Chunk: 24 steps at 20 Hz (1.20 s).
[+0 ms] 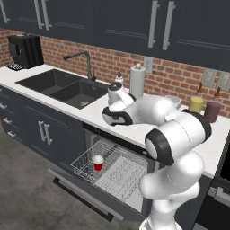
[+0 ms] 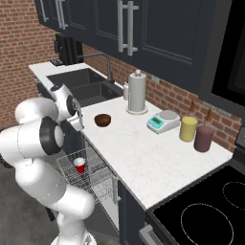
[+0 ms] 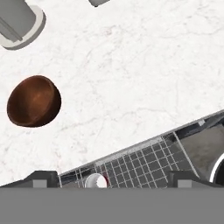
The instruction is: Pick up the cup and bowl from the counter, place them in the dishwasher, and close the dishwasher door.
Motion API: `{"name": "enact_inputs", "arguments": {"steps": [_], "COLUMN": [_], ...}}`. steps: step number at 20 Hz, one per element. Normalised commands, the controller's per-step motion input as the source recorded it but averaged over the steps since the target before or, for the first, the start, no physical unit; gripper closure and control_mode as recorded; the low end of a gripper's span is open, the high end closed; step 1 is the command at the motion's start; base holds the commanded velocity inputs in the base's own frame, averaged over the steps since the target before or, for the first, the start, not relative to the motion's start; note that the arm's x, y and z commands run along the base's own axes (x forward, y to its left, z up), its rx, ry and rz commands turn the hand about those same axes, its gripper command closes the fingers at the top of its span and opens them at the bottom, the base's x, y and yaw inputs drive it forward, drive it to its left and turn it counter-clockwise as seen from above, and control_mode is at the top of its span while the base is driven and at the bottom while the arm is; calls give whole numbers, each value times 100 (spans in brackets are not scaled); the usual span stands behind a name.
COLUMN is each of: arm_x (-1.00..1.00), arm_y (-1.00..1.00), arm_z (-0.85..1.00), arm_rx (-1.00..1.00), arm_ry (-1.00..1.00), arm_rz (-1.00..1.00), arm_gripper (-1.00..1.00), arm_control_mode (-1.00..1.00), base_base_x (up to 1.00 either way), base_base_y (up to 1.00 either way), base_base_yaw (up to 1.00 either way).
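From my station I counted one cup (image 1: 98, 162) and one bowl (image 2: 102, 119) in play. The red cup stood upright in the white wire rack (image 1: 112, 168) of the dishwasher (image 1: 130, 179), near the rack's front left corner as the left base view showed it, and its white rim also peeked up at the bottom edge of the hand view. The dishwasher door (image 1: 83, 193) hung lowered and open beneath the rack. The single dark brown bowl sat upright on the white marbled table (image 2: 143, 153), near the front edge and apart from everything else. The gripper (image 2: 76, 122) hovered above the table's front edge, just beside the bowl but not touching it, its jaws spread wide and holding nothing; in the hand view the two finger tips (image 3: 41, 178) stood far apart at the bottom, with the bowl off to the upper left of them. Behind the bowl I counted one paper towel roll (image 2: 136, 92) on its stand, one small kitchen scale (image 2: 162, 120), and two jars, one yellow (image 2: 188, 129) and one maroon (image 2: 204, 139), standing side by side near the brick wall. One double sink (image 1: 63, 85) with one faucet (image 1: 83, 60) lay along the table to the left.
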Motion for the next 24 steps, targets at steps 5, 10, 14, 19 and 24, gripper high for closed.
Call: {"name": "enact_inputs", "arguments": {"steps": [5, 10, 14, 19, 24], "arm_x": [32, 11, 0, 0, 0], "arm_y": [0, 0, 2, 5, 1], "arm_z": [-17, -12, 0, 0, 0], "arm_rx": [-2, -2, 0, 3, 9], "arm_ry": [1, 0, 0, 0, 0], "arm_rz": [3, 2, -15, -26, -35], "arm_gripper": [-100, -100, -100, -100, -100], "arm_control_mode": [-100, -100, -100, -100, -100], "base_base_x": [0, 0, 0, 0, 0], "base_base_y": [0, 0, 0, 0, 0], "base_base_yaw": [0, 0, 0, 0, 0]}}
